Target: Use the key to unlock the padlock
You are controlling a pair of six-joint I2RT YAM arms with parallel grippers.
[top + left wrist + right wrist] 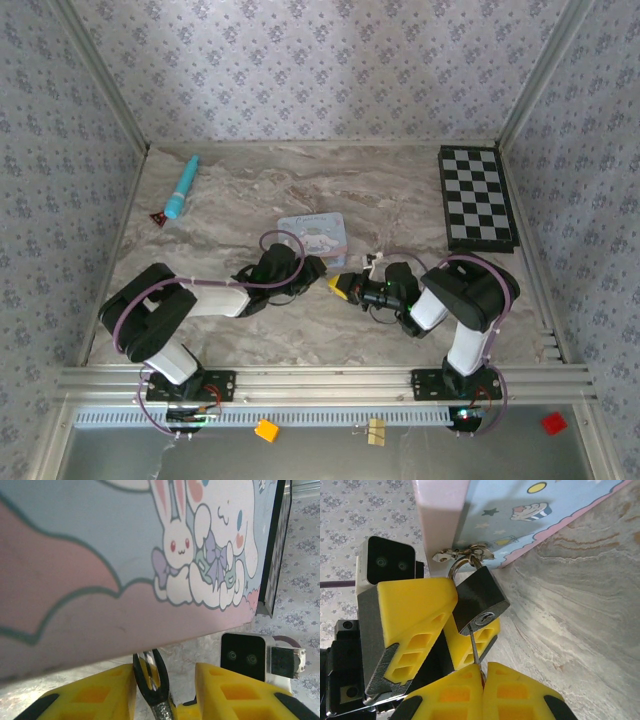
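A: Grey flowered wallpaper (300, 60), a marbled table (400, 190). What's mid-frame from above?
B: A pale blue cartoon-printed tin (312, 237).
A: And the fingers?
B: The left gripper (165, 672) is part open around the small black padlock (479, 600), which hangs at the tin's corner, centre of the right wrist view. The right gripper (482, 667) pinches a thin silvery key (475, 650), tip at the keyhole.

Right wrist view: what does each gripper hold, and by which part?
Right gripper: the key, by the end outside the lock. Left gripper: nothing yet; it is part open around the padlock's black body.

Overhead view, wrist close-ups (tin (312, 238) shared)
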